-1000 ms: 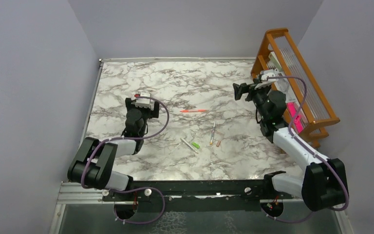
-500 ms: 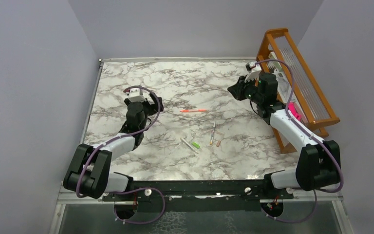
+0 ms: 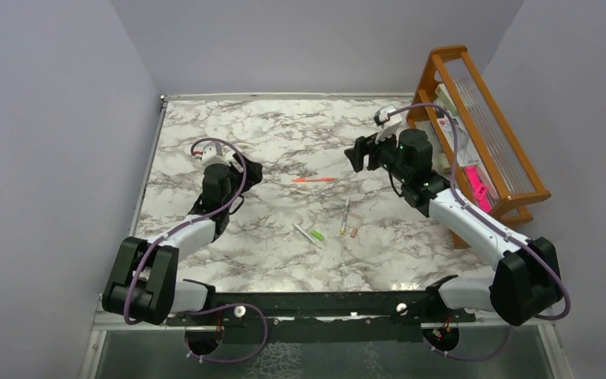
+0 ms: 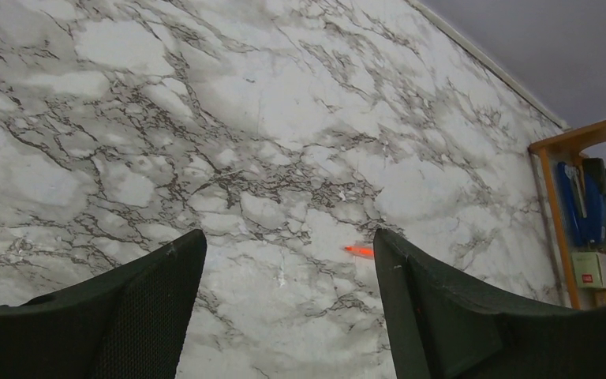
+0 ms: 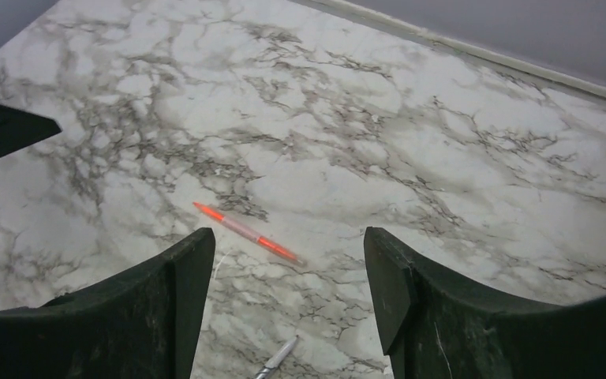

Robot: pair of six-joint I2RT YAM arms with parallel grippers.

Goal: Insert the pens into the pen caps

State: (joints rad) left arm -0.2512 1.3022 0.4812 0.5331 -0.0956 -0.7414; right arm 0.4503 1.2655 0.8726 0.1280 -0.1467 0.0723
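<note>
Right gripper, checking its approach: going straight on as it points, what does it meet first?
Probably nothing close by; the open right gripper points nearly level and would pass above the orange-red pen on the table; depth is unclear.

left gripper (image 4: 284,264) raised, jaws spread wide, right gripper (image 5: 288,257) likewise, both empty, facing inward

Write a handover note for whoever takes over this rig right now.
Left claw: open, empty.
Right claw: open, empty, facing the orange pen in the middle of the table.
Toward the near edge: a grey pen with a tan cap beside it, a second grey pen with a green cap at its end.
Done: nothing clearly capped.
Left: grasp pens and caps, push them together.
</note>
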